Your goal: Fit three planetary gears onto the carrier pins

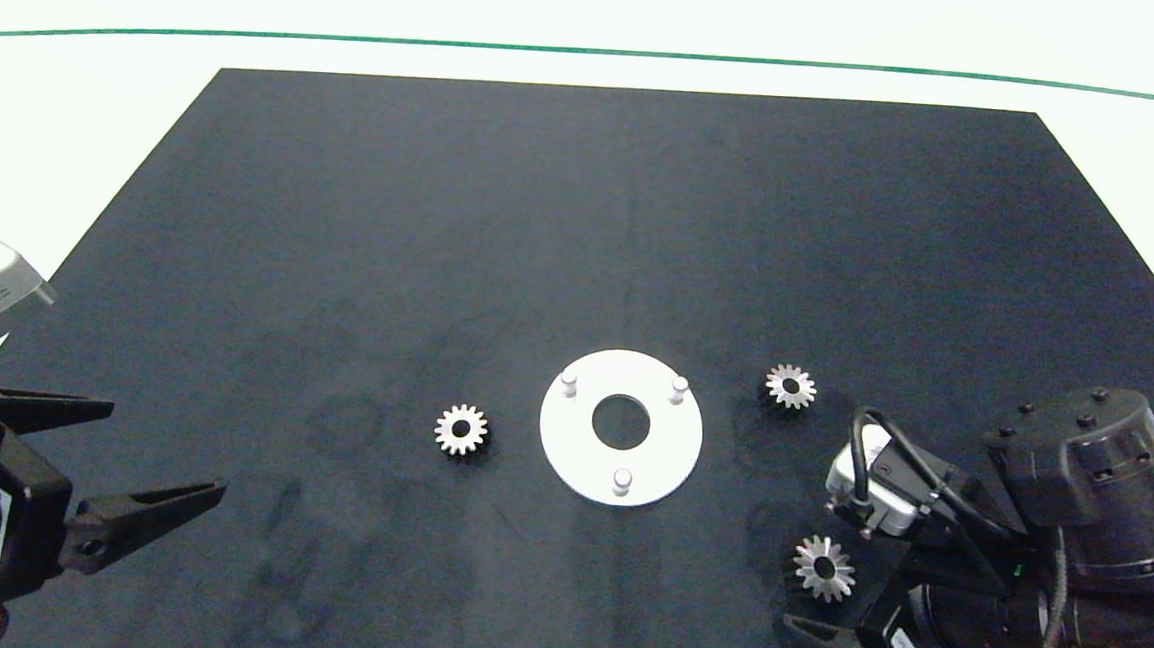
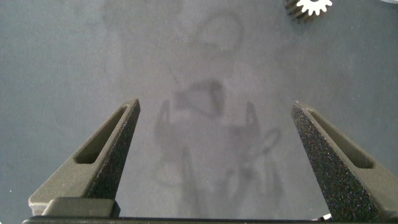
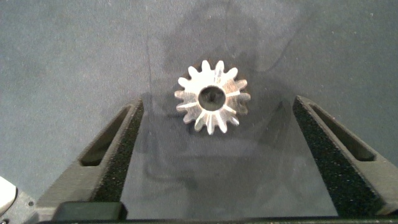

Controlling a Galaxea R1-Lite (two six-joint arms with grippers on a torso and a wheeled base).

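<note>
We see the right pincer spread wide around one planetary gear lying flat on the surface; two more gears flank the white disc, carrier pins bare. Left pincer hangs open, well apart.

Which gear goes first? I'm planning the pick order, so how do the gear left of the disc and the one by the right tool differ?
The left gear lies beside the disc; the right gear lies farther from it. No tool frames the left gear; the open right tool brackets the right gear. Both lie flat on the mat, off the pins.
</note>
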